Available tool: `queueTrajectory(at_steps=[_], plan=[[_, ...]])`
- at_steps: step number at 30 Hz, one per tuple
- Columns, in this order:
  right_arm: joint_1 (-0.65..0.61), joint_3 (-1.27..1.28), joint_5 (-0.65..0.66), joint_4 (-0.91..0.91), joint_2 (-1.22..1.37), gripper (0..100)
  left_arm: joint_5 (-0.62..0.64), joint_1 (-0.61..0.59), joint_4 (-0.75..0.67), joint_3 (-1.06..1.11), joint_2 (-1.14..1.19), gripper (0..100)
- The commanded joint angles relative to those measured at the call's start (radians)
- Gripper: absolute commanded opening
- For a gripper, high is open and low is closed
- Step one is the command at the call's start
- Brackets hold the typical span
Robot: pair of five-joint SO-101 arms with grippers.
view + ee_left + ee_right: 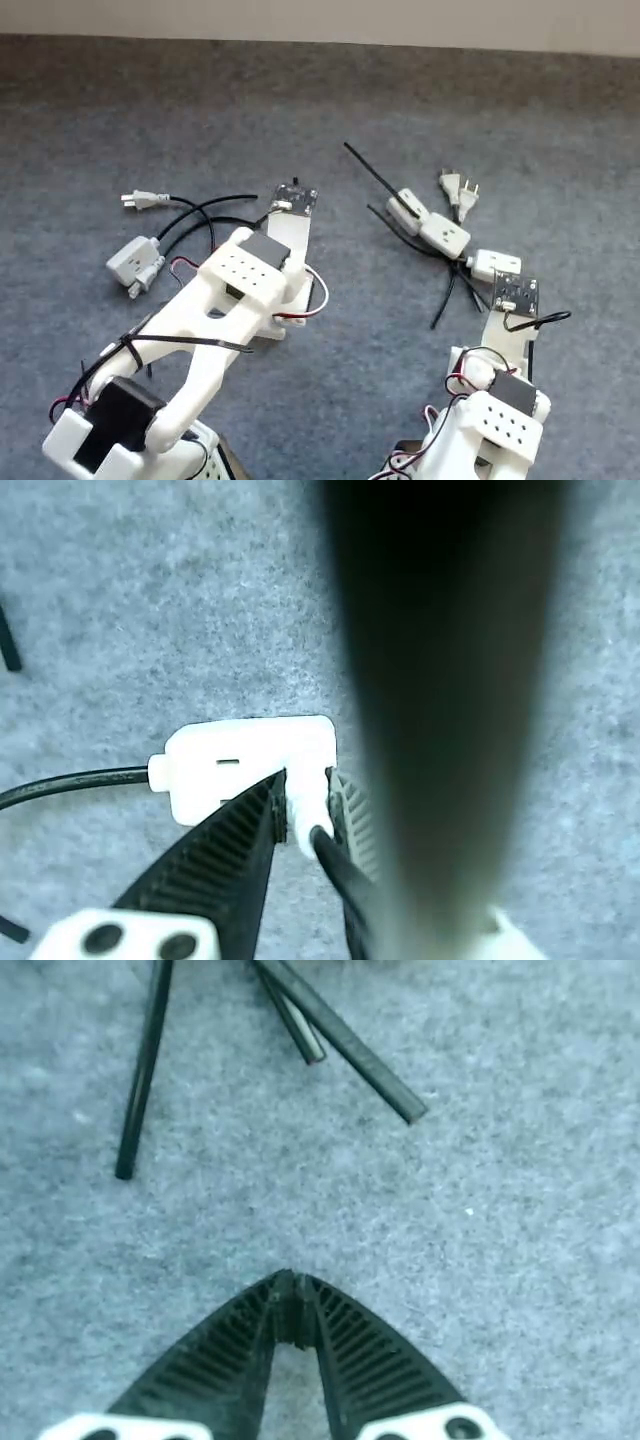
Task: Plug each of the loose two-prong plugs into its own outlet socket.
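Plugs lie loose on either side of the grey felt-like surface [330, 100]; the left plug [145, 200] is white, prongs pointing away from its black cord, near a white socket block [135, 262]; the two right plugs lie side by side, prongs up the frame, just beside a row of three white socket blocks [445, 235] strung along crossing black cords [440, 280].

The left pincer [305, 805] is clamped on a white plug at the end of a white socket block that rests on the surface with a black cord leaving its far end; a small dash-like mark on its face is too small to read as writing.

The right pincer [296, 1295] is closed with its ribbed tips touching and nothing between them, above bare surface, with cut cord ends [340, 1035] lying well ahead of it.

A dark blurred shape [440, 680] stands close to the lens in the left wrist view and hides what lies behind it; from above, the left arm [230, 290] covers its own pincer and the plug it holds; the right arm [505, 415] sits low at the edge, its small circuit board [515, 292] just beside the nearest socket block; no print on the boards can be read.
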Motion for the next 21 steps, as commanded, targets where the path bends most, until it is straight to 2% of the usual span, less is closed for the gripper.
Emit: queueTrajectory(at_steps=[1, 6, 12, 15, 21], plan=[[0.012, -0.002, 0.005, -0.016, -0.012, 0.8, -0.181, -0.077, 0.025, 0.027, 0.004, 7], [0.01, -0.002, 0.005, -0.016, -0.012, 0.8, -0.373, -0.153, 0.203, -0.097, 0.002, 20], [0.007, -0.002, 0.005, -0.016, -0.012, 0.8, -0.605, -0.223, 0.433, -0.358, 0.004, 25], [0.007, -0.002, 0.005, -0.016, -0.012, 0.8, -0.786, -0.234, 0.463, -0.437, 0.012, 25], [0.01, -0.002, 0.005, -0.016, -0.012, 0.8, -1.134, -0.219, 0.46, -0.443, 0.013, 25]])
